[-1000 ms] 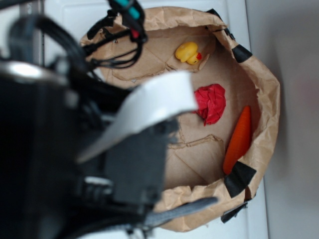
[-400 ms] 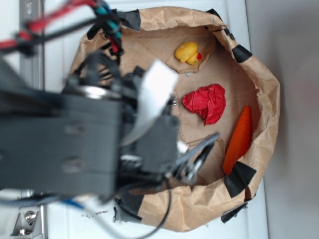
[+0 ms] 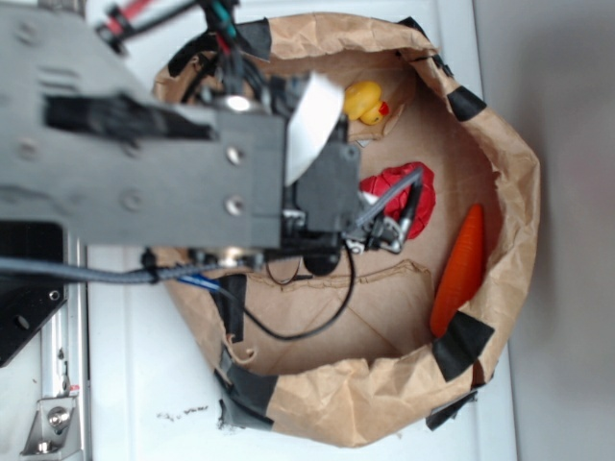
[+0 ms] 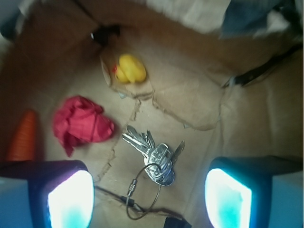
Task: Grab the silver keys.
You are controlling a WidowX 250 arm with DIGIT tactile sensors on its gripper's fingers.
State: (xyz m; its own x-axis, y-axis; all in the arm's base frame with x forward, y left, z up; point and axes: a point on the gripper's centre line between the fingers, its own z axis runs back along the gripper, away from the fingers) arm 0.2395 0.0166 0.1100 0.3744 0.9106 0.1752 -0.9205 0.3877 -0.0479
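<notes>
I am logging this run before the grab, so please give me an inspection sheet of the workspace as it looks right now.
Surface: crumpled brown paper lining forming a walled bin, torn and creased, black tape patches on the rim.
Job's things: silver keys lying flat on the paper, a thin wire loop attached; hidden by the arm in the exterior view.
Clutter: yellow duck, red crumpled cloth, orange carrot against the bin wall; all apart from the keys.
Grippers: gripper open above the paper, fingers to either side of the keys, holding nothing.
Cables: black cable looping under the arm; red and teal wires on top.
Surroundings: white table, metal rail at one edge.
</notes>
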